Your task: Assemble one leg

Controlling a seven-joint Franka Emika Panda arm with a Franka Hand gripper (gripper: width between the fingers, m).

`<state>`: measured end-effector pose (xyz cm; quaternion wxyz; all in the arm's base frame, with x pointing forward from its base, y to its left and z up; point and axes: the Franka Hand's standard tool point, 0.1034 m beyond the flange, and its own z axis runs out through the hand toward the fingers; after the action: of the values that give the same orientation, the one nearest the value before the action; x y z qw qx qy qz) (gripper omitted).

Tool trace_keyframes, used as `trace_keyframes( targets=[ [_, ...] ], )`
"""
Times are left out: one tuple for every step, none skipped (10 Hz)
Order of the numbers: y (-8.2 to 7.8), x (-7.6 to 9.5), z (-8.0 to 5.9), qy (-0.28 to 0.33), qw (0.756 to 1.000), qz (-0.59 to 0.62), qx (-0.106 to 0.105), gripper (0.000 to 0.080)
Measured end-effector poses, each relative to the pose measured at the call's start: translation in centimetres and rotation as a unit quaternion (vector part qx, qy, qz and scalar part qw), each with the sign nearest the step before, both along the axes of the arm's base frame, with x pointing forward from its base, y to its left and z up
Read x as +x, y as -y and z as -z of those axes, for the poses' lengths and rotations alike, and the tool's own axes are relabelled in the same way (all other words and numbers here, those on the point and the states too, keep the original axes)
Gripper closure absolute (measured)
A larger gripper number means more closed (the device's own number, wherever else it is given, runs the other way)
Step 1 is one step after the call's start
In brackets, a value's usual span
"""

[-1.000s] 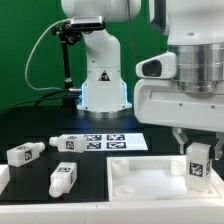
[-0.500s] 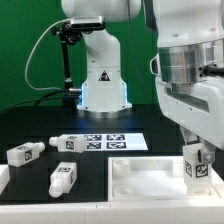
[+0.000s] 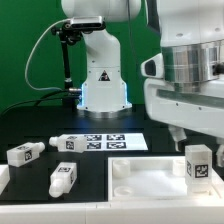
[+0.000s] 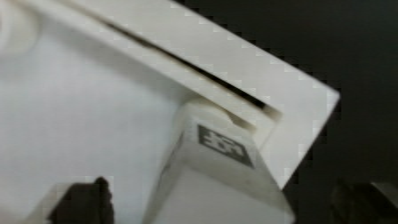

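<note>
Fingers (image 4: 80, 200) mostly off-frame, blurred, flanking leg (image 4: 222, 150)

I am hanging my arm (image 3: 186, 75) at the exterior view's right, pincer (image 3: 197, 138) pointing down, fingers (image 4: 80, 203) spread apart.

Wide exterior, close wrist, both on leg (image 3: 198, 163) (image 4: 222, 150)

Smooth white plastic leg (image 3: 198, 163), slightly glossy white plastic square panel (image 3: 135, 171), matt black table (image 3: 30, 128)
</note>
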<state>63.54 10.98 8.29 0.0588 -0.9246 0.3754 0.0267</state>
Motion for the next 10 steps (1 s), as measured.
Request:
trace_keyframes(
  targets=[
    [-0.1, 0.1, -0.2, 0.013, 1.0, -0.007, -0.004, 0.0166],
    [0.1, 0.0, -0.1, 0.016, 0.999, -0.04, -0.006, 0.0153],
    [0.3, 0.0, -0.1, 0.02, 0.997, -0.073, -0.009, 0.0151],
    [0.4, 0.0, -0.1, 0.025, 0.993, -0.115, -0.011, 0.0151],
    [0.7, 0.3, -0.1, 0.037, 0.976, -0.215, -0.023, 0.0151],
    [1.0, 0.5, -0.1, 0.047, 0.96, -0.276, -0.028, 0.0151],
    [0.9, 0.4, 0.0, 0.045, 0.966, -0.251, -0.027, 0.0151],
    [1.0, 0.4, 0.0, 0.044, 0.969, -0.242, -0.028, 0.0277],
    [1.0, 0.5, 0.0, 0.044, 0.969, -0.242, -0.028, 0.0413],
    [1.0, 0.5, 0.0, 0.043, 0.97, -0.238, -0.028, 0.0413]
  ],
)
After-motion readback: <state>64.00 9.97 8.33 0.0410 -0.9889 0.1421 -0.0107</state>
